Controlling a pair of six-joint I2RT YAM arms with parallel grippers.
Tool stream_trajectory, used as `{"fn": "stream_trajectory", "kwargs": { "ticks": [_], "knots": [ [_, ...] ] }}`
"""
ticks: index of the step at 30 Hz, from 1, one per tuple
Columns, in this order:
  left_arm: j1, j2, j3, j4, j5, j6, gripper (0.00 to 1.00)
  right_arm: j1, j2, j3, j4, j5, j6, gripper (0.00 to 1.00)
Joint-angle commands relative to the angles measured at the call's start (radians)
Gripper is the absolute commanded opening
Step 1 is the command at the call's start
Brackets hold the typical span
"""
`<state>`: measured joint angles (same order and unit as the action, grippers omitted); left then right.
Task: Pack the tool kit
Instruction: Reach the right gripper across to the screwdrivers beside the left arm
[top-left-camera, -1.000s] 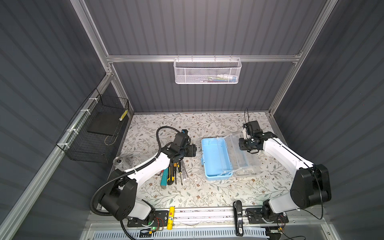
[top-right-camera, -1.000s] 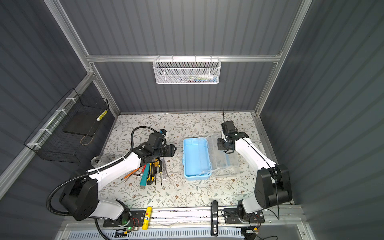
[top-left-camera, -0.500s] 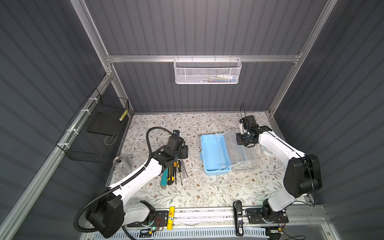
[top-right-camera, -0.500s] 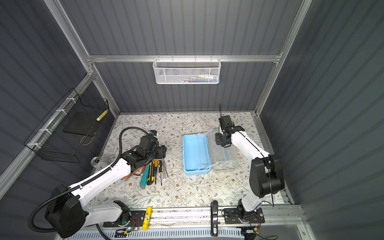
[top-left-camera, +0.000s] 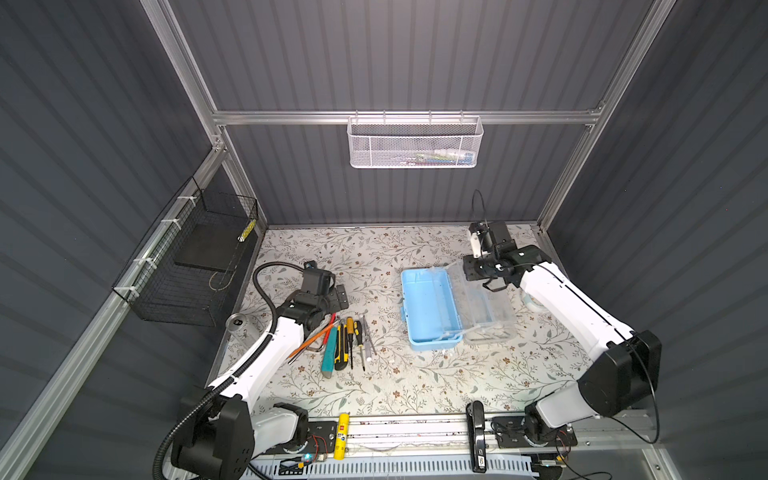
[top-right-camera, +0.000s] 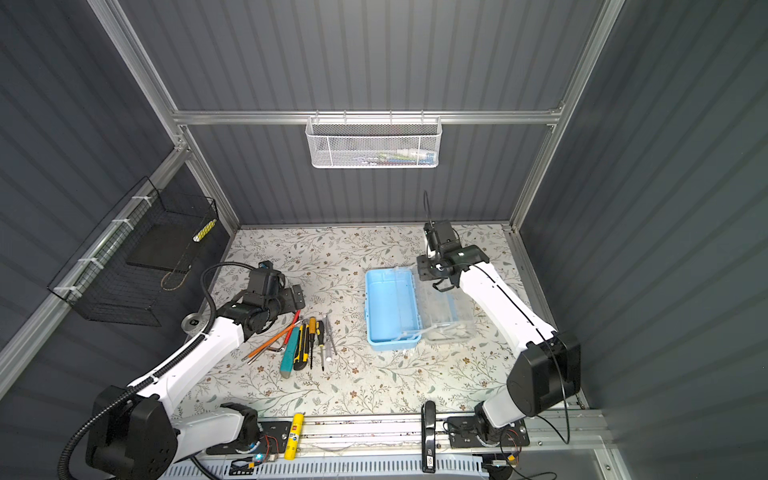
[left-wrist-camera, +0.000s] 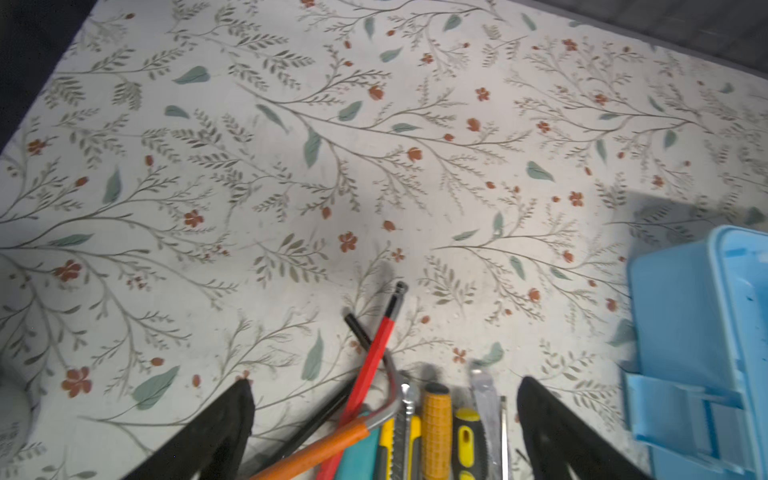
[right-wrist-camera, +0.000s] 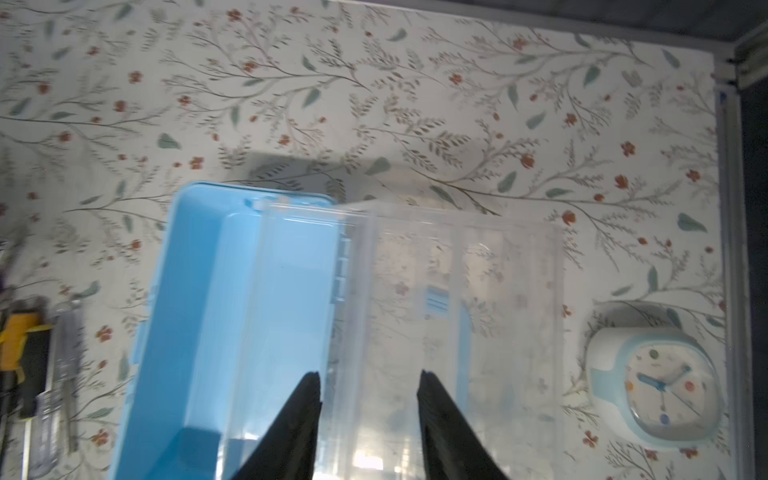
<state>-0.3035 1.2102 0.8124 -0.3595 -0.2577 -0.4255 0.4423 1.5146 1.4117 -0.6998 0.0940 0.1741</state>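
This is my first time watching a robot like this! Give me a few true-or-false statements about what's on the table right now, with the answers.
1. The light-blue box lies open. True.
2. The tools are already packed in it. False: they lie in a row on the table beside it.
3. The left gripper grips one of the tools. False: its jaws stand open and empty above them.
4. A small clock sits on the table. True.
5. A white mesh basket hangs high at the back. True.

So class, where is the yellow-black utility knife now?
In both top views the utility knife lies left of the blue box, between a teal tool and a yellow-handled screwdriver.
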Motion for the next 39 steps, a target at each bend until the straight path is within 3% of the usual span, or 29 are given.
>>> {"fn": "stream_trajectory", "kwargs": {
  "ticks": [1,7,11,20,28,39],
  "knots": [
    [0.04,-0.017,-0.035,-0.001,0.027,-0.023,1.0,0.142,0.038,0.013,0.029,-0.103,0.069,0.43],
    [0.067,-0.024,-0.142,0.119,0.041,-0.014,1.0,0.353,0.221,0.059,0.116,-0.217,0.116,0.38],
    [0.074,-0.065,-0.19,0.145,-0.04,-0.007,0.99,0.44,0.332,0.08,0.124,-0.206,0.104,0.36],
    [0.109,-0.112,-0.282,0.228,-0.116,0.04,0.99,0.516,0.486,0.169,0.085,-0.269,0.156,0.37],
    [0.118,-0.141,-0.302,0.244,-0.082,0.052,0.99,0.555,0.588,0.282,-0.012,-0.333,0.217,0.37],
    [0.118,-0.125,-0.288,0.217,-0.083,0.047,0.99,0.6,0.75,0.468,-0.199,-0.249,0.21,0.37]
  ]
}}
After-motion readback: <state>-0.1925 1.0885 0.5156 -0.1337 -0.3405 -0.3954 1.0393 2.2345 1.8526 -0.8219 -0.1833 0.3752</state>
